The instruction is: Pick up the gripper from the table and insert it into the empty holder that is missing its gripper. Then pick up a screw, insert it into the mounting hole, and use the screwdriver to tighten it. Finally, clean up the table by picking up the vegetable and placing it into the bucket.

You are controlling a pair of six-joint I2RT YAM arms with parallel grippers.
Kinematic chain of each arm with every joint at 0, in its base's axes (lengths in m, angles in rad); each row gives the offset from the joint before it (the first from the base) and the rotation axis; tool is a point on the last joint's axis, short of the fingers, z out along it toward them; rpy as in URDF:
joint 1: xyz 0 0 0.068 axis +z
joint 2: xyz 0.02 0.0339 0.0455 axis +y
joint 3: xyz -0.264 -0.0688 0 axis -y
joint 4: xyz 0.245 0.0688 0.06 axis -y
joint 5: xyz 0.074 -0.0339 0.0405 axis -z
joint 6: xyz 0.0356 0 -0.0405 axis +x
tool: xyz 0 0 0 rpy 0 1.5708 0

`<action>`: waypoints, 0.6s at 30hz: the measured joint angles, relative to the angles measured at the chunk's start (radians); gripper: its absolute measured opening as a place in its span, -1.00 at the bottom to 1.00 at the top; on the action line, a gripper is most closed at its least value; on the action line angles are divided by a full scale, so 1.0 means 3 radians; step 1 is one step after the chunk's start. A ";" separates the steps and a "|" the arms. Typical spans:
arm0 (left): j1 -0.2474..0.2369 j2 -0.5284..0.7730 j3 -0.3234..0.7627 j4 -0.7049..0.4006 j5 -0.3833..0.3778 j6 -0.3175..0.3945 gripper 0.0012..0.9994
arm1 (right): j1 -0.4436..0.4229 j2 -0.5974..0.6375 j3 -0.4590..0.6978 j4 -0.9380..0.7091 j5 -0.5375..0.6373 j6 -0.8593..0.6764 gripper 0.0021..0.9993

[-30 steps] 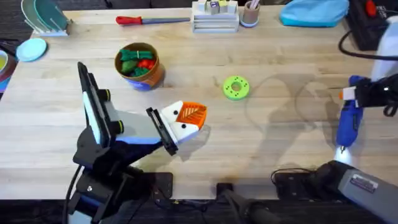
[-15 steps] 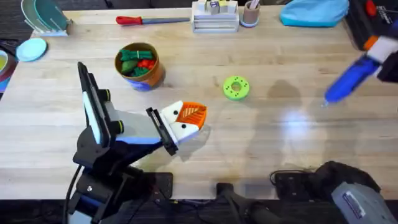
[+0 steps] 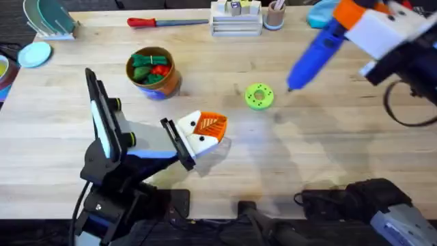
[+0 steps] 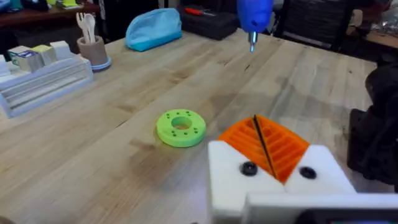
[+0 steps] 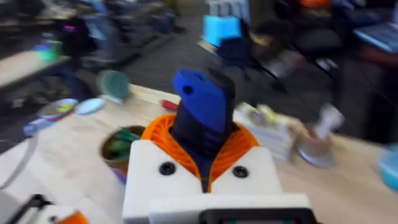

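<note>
I have the blue powered screwdriver pinched in my right gripper, the orange ribbed pads squeezed round its barrel, and it hangs in the air well above the table, bit tip slanting down and ahead of the hand toward the green disc. My left gripper rests low on the table, its 2 orange-tipped fingers pressed together with just a thin seam between them and nothing in the pinch; the disc sits a little beyond its tips.

I judge the screwdriver as rigid, smooth and fairly weighty for these fingers. The hold looks to be toward the rear of the body, so the long nose could sag or twist in the pads if I swing fast. A grip nearer the middle would steady the bit.

The bucket stands beyond and to the left of my left hand, with green and red toy vegetables inside; I cannot pick the dark cucumber apart from them. I cannot make out any screw, nor tell whether 1 sits in a mounting hole
</note>
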 joint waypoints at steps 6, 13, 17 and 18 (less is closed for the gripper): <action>0.0000 0.0000 0.0000 0.0000 0.0000 0.0000 -0.99 | 0.0859 0.0395 0.0000 0.0952 -0.0076 0.0051 -0.96; 0.0000 0.0000 0.0000 0.0000 0.0000 0.0000 -0.99 | 0.1555 0.1045 0.0000 0.1957 -0.0104 0.0063 -0.96; 0.0000 0.0000 0.0000 0.0000 0.0000 0.0000 -0.99 | 0.1844 0.1270 0.0000 0.2331 -0.0111 0.0064 -0.96; 0.0000 -0.0001 0.0000 0.0000 0.0000 0.0000 -0.99 | 0.1892 0.1306 0.0000 0.2379 -0.0117 0.0064 -0.96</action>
